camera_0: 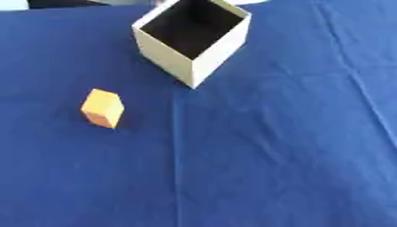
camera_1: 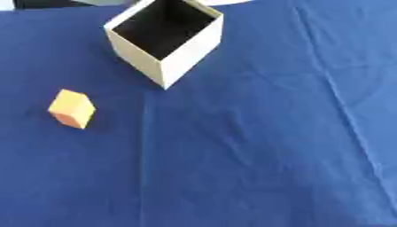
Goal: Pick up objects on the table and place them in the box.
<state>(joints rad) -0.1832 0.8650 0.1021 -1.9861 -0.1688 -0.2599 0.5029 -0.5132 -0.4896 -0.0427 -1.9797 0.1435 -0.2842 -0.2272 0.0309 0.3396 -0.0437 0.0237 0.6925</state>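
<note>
An orange block (camera_0: 102, 107) stands on the blue tablecloth at the left, a little below the middle. A tall cream box (camera_0: 194, 40) with an open top and a dark inside stands at the upper middle, one corner turned toward me. The block is apart from the box, down and to its left. Neither of my hands shows in either view.
The blue cloth (camera_0: 279, 155) covers the whole table and has shallow creases running down the middle and the right side. A pale strip shows at the far edge beyond the box.
</note>
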